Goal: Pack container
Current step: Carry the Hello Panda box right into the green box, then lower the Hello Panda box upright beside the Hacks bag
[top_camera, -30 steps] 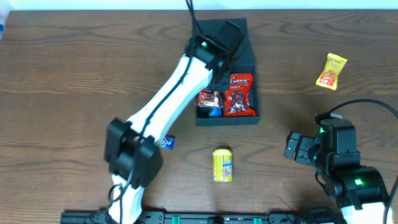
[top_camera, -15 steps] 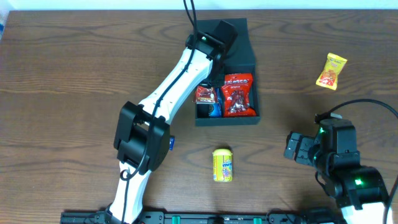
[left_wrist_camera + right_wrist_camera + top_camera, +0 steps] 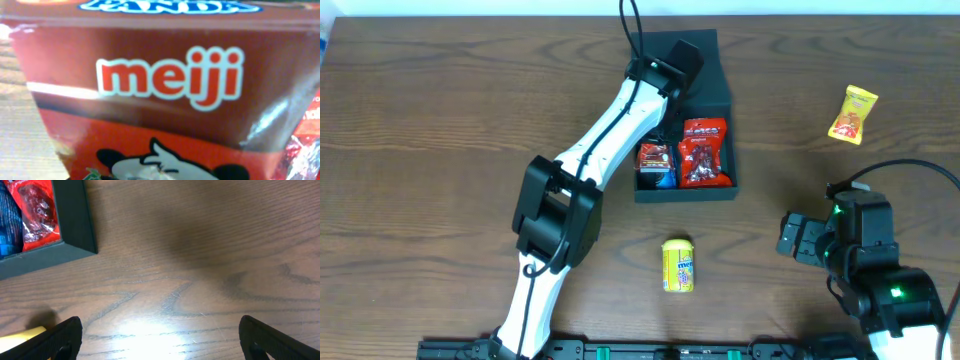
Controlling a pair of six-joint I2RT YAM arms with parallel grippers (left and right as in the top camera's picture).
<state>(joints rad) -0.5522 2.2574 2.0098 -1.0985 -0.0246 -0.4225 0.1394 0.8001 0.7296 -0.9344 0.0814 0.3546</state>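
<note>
The left arm (image 3: 610, 125) has long white shell links joined by blocky black joint housings (image 3: 558, 212), with a thin black cable (image 3: 628, 25) leaving its far end. The right arm (image 3: 865, 245) is a stack of black housings over a white shell, dotted with small green lights (image 3: 897, 293) and trailing a looping black cable (image 3: 905, 165). The right gripper (image 3: 160, 327) has two rounded black fingers (image 3: 62, 336).

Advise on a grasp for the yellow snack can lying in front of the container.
Grip the yellow snack can mid-body across its narrow width, coming straight down. It lies flat, its long axis pointing toward the container, with bare table on both long sides for the fingers.
</note>
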